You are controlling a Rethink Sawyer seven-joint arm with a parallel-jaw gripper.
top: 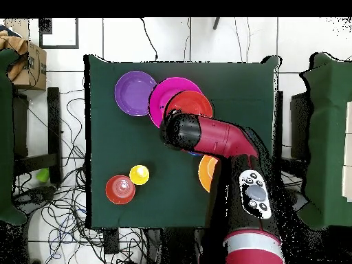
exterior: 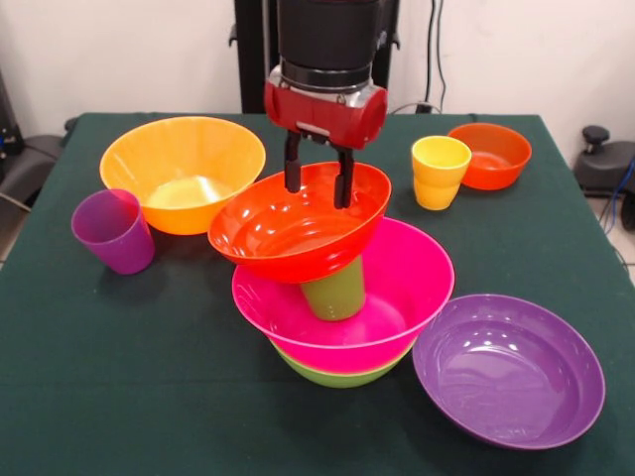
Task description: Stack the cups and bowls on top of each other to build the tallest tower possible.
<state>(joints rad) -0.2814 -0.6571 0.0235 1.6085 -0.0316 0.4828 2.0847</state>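
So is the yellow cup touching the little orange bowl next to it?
Looks like it. In the front view, the yellow cup overlaps the left edge of the small red-orange bowl.
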